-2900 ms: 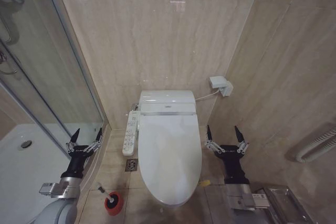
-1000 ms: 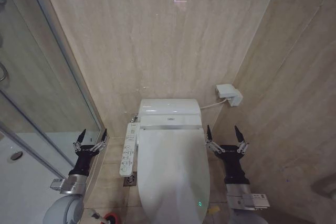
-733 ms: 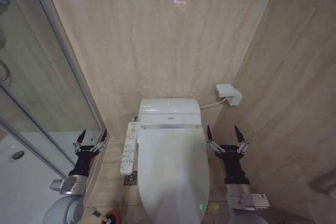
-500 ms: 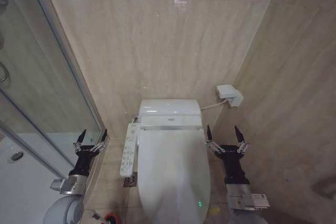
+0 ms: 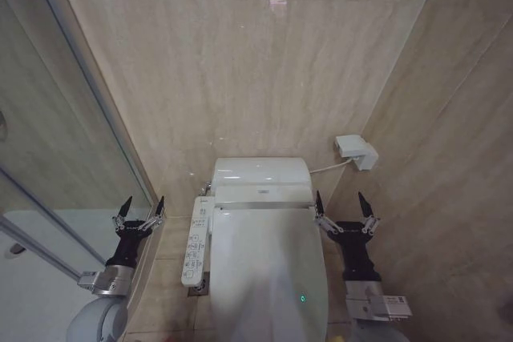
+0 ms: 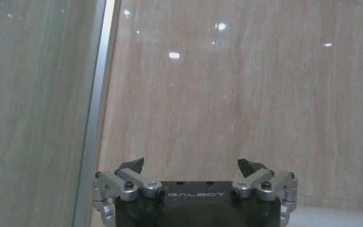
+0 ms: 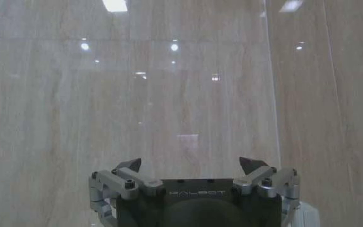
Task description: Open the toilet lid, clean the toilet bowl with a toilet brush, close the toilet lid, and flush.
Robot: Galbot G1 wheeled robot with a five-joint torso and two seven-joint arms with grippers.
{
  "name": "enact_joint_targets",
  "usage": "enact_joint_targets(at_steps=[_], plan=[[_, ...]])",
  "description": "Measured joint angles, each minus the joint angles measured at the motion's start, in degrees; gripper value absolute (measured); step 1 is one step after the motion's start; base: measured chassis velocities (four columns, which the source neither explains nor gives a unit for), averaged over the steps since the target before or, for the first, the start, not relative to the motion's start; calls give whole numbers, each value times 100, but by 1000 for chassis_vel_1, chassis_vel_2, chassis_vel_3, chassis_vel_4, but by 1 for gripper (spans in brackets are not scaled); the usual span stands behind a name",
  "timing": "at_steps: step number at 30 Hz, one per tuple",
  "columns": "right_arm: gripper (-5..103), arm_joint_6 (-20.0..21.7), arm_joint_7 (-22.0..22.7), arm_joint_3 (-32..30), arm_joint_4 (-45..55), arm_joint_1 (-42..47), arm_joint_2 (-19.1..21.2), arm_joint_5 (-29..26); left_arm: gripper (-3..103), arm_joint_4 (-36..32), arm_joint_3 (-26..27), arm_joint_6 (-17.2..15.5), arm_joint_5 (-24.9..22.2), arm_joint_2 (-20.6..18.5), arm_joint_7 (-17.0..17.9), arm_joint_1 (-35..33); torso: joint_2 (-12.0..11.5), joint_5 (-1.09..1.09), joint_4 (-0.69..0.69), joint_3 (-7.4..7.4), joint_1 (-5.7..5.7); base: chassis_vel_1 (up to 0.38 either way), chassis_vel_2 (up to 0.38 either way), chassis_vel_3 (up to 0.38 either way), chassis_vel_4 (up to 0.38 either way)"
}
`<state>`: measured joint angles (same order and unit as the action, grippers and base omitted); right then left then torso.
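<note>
- The toilet lid (image 5: pixel 268 274) lies shut and flat over the toilet bowl, straight ahead and low in the head view, with the tank (image 5: pixel 260 172) behind it against the tiled wall.
- The button panel (image 5: pixel 194 242) runs along the bowl's left side, just beside the lid's left edge.
- The left hand (image 5: pixel 139 207) hangs in the air left of the toilet, near the glass shower screen (image 5: pixel 56 118); its fingers are spread wide and grip nothing.
- The right hand (image 5: pixel 343 204) hovers just to the right of the lid's back corner, fingers likewise spread and empty, pointing toward the wall.
- Judged from this, the step in hand is the first one: raising the lid, which neither hand touches yet.
- To do it well, a hand should come down to the lid's front rim, catch only the lid and not the seat ring below, then swing it up and back in an arc about the hinge until it rests against the tank.
- The left arm should keep off the button panel, since a stray knock there could set off a function.
</note>
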<state>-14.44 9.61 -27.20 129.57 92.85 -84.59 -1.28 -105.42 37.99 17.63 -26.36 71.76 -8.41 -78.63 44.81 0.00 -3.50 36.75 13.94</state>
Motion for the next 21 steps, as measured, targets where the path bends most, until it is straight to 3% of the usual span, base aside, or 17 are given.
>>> enact_joint_targets(at_steps=[10, 11, 18, 19, 21], plan=[[100, 0, 0, 0, 0, -1, 0, 0, 98, 152, 16, -219, -255, -180, 98, 209, 0, -1, -2, 1, 4, 0, 0, 0, 0], [100, 0, 0, 0, 0, -1, 0, 0, 72, 223, 17, -229, -285, -203, 105, 265, 0, -1, -2, 1, 4, 0, 0, 0, 0], [100, 0, 0, 0, 0, -1, 0, 0, 72, 689, -70, -252, -359, -409, 105, 616, 0, -1, -1, 1, 3, 0, 0, 0, 0], [100, 0, 0, 0, 0, -1, 0, 0, 45, 769, -105, -257, -374, -457, 104, 680, 0, -1, -2, 1, 4, 0, 0, 0, 0], [100, 0, 0, 0, 0, -1, 0, 0, 45, 885, -174, -271, -410, -540, 100, 779, 0, -1, -2, 1, 4, 0, 0, 0, 0]])
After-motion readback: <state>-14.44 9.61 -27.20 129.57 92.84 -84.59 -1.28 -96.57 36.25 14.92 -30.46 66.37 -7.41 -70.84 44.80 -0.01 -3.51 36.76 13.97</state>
